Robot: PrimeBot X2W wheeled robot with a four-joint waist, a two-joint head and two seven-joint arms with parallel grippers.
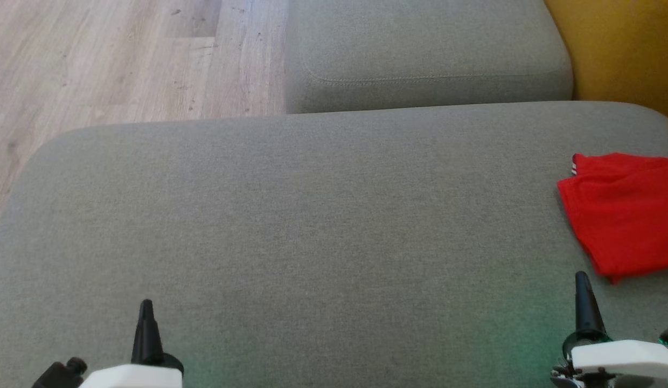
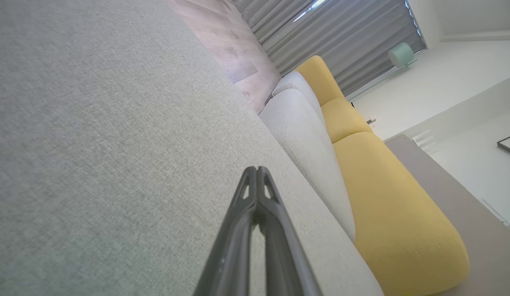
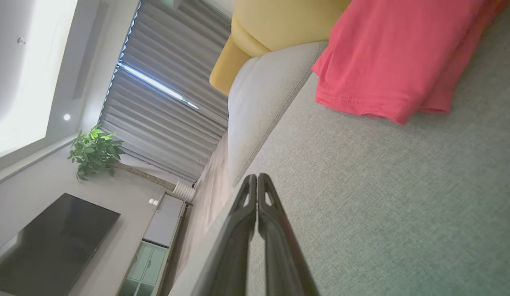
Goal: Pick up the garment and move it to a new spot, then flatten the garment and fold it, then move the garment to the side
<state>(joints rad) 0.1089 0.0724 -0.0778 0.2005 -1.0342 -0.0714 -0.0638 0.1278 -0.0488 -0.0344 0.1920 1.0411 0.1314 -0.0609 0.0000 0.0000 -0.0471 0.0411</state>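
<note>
The garment [image 1: 625, 213] is red and lies folded at the right edge of the grey cushion [image 1: 312, 226]; in the right wrist view the garment [image 3: 395, 57] fills the upper right. My right gripper [image 1: 582, 283] is shut and empty, just short of the garment's near corner. Its tips [image 3: 257, 177] press together above bare fabric. My left gripper [image 1: 146, 306] stands at the lower left, also shut with nothing in it, far from the garment. In the left wrist view the left gripper [image 2: 256, 169] hovers over the plain cushion.
A second grey cushion [image 1: 420, 48] lies beyond the near one. A yellow backrest [image 1: 625, 48] runs along the right. Wooden floor [image 1: 108, 59] lies past the cushion's far left edge. A plant [image 3: 96, 150], curtains and a dark screen [image 3: 49, 238] stand across the room.
</note>
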